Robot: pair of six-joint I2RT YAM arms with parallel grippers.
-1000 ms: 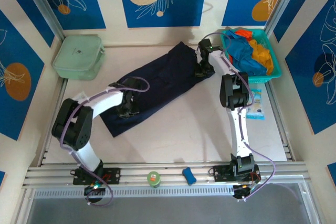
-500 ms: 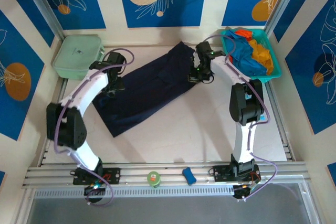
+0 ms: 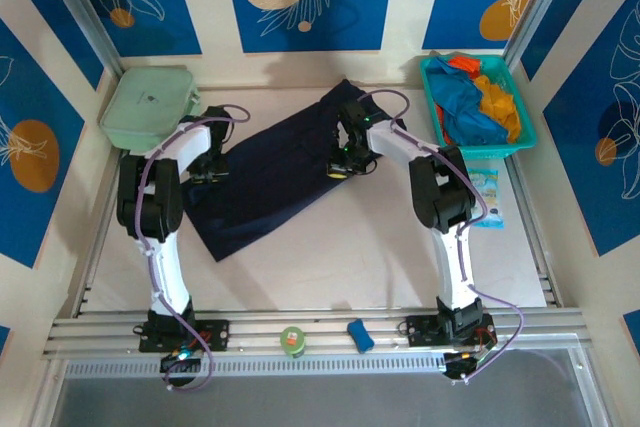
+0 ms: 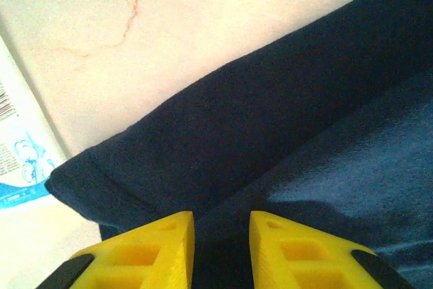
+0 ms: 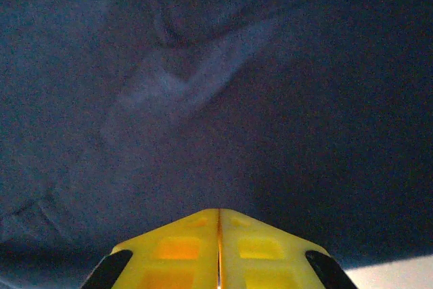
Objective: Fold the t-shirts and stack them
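Note:
A large dark navy t-shirt (image 3: pixel 280 167) lies folded in a long strip, running diagonally across the table. My left gripper (image 3: pixel 205 169) is at its left edge. In the left wrist view this gripper (image 4: pixel 222 218) has its fingers a narrow gap apart, over a fold of the navy cloth (image 4: pixel 284 120), with dark cloth in the gap. My right gripper (image 3: pixel 343 159) rests on the shirt's far right part. In the right wrist view it (image 5: pixel 218 211) is shut, fingers together, just above the navy cloth (image 5: pixel 203 86). Bright blue (image 3: pixel 465 107), orange (image 3: pixel 500 102) and red (image 3: pixel 462 64) t-shirts lie bundled in the basket.
The teal basket (image 3: pixel 525 132) stands at the far right and a pale green box (image 3: pixel 150 107) at the far left. A printed packet (image 3: pixel 487 197) lies right of the shirt, also showing as the packet (image 4: pixel 17 160). A green roll (image 3: pixel 292 341) and a blue item (image 3: pixel 359 335) sit on the front rail.
My left gripper went from the shirt's near end up to its left edge. My right gripper slid left from the shirt's far right corner onto the cloth.

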